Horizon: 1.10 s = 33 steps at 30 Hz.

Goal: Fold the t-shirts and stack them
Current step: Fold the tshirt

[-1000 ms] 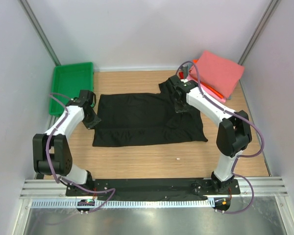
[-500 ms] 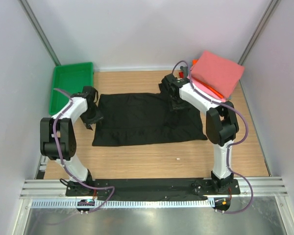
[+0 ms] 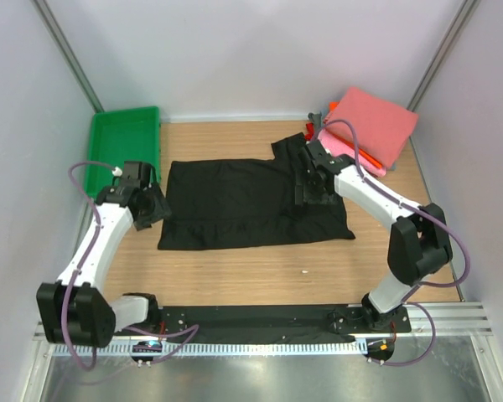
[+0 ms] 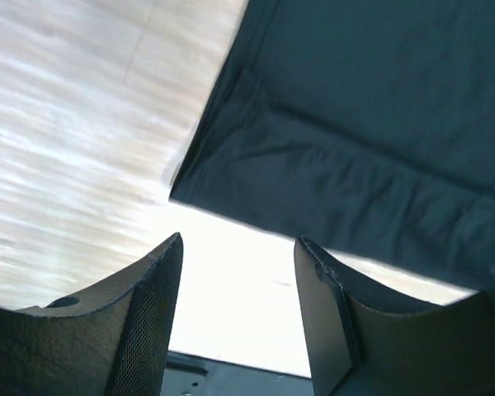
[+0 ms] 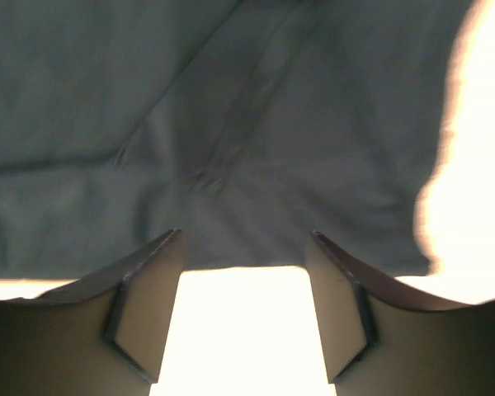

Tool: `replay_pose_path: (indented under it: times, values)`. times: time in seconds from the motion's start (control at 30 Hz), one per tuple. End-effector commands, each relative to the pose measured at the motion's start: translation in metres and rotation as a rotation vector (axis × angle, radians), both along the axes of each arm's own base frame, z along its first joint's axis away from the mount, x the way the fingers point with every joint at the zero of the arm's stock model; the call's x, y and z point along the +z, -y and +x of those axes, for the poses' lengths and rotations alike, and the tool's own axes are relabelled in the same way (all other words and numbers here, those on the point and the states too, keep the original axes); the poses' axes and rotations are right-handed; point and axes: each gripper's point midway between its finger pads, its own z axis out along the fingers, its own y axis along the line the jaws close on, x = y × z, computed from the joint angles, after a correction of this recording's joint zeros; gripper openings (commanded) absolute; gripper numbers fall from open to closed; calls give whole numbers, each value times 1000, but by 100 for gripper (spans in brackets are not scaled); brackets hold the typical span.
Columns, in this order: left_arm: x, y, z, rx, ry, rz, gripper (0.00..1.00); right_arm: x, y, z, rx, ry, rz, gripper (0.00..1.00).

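The left gripper hung with its fingers apart and nothing between them, just off the left edge of the black shirt. The right gripper was also spread and empty, low over the shirt's rumpled right part near the sleeve. The shirt lay flat across the middle of the table.

The likeliest trouble was an uneven pick. The cloth was doubled along its near hem and creased on the right, so a pinch might have caught only the top layer and dragged the fold askew. If one side lifted before the other, the shirt could have twisted. The right arm's cable looped close to the stack of folded shirts in the far right corner, and a wide swing might have nudged it.

For room, bare wood ran between the near hem and the arm bases — the best space for a fold. The far strip was narrow. The tray sat near the shirt's far left corner, crowding the left arm.
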Motion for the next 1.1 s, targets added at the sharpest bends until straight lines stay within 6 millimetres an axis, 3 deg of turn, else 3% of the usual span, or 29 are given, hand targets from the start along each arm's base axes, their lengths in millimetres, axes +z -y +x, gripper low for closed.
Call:
replay_pose_path:
  times: [0.0,0.07,0.17,0.63,0.9,1.07]
  values:
    - [2,6,-19,-82,51,-14,57,-17,-47,-9,38,-39,262,64]
    - [19,17,-17,-121,152,-66,57,-29,-48,-14,29,-69,271,60]
    - [27,17,-16,-129,215,-66,56,-47,-49,-19,17,-106,275,57]
    - [23,19,-18,-134,198,-73,55,-77,-47,1,-31,-133,200,46]
    - [22,24,-18,-150,192,-97,55,-63,-40,18,-44,-90,141,44]
    - [23,24,-18,-152,195,-98,55,-57,-47,34,-26,-90,127,41]
